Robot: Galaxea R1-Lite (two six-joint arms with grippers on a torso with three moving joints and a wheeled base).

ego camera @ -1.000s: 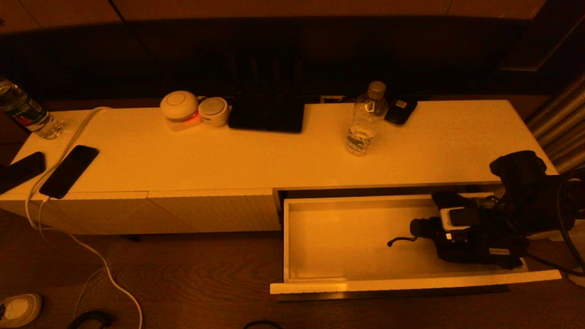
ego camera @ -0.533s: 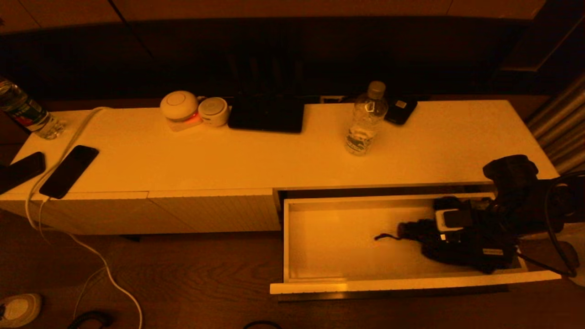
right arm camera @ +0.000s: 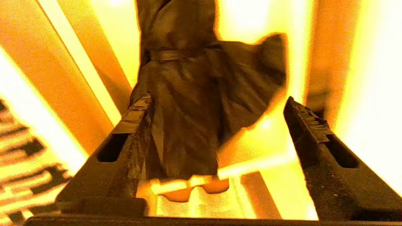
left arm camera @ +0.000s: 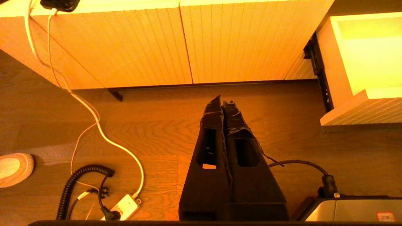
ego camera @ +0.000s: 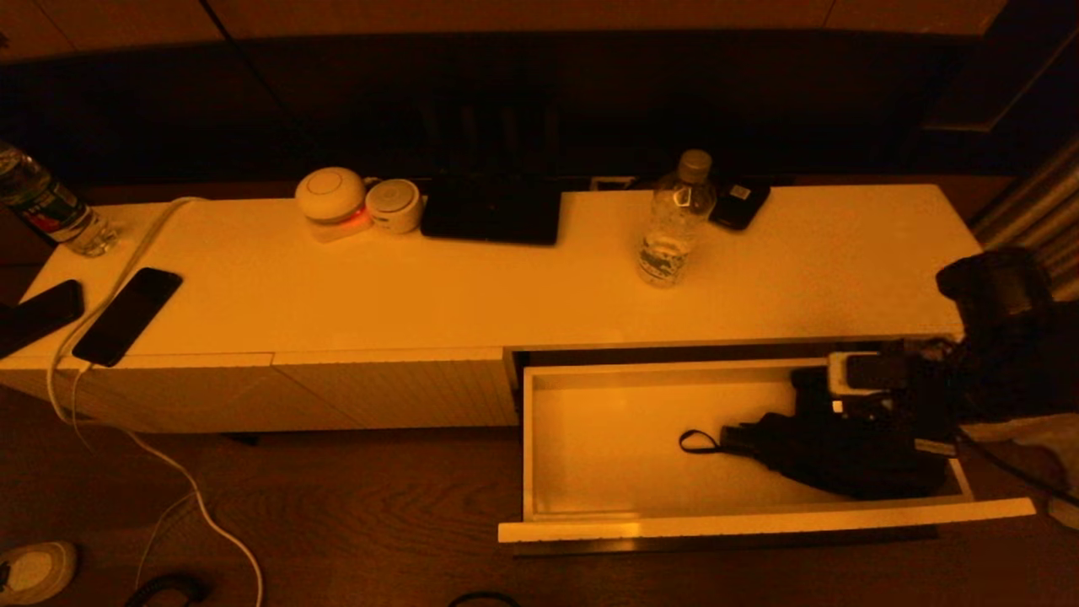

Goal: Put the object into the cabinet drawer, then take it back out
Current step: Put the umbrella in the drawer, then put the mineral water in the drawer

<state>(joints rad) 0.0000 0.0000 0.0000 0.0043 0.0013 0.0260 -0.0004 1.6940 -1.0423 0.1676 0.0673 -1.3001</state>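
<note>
While the cabinet drawer point(ego camera: 590, 518) stands pulled out from the right end of the cabinet point(ego camera: 472, 295), a folded black umbrella point(ego camera: 830, 459) lies flat on its white floor toward the right side, its wrist strap point(ego camera: 695, 441) pointing left. Above the drawer's far right corner, the right gripper point(right arm camera: 216, 116) has its fingers spread wide, with the umbrella's fabric between them and against one finger. Over the wooden floor point(left arm camera: 150, 125) before the ribbed panels, the left gripper point(left arm camera: 223, 102) hangs with fingers pressed together
</note>
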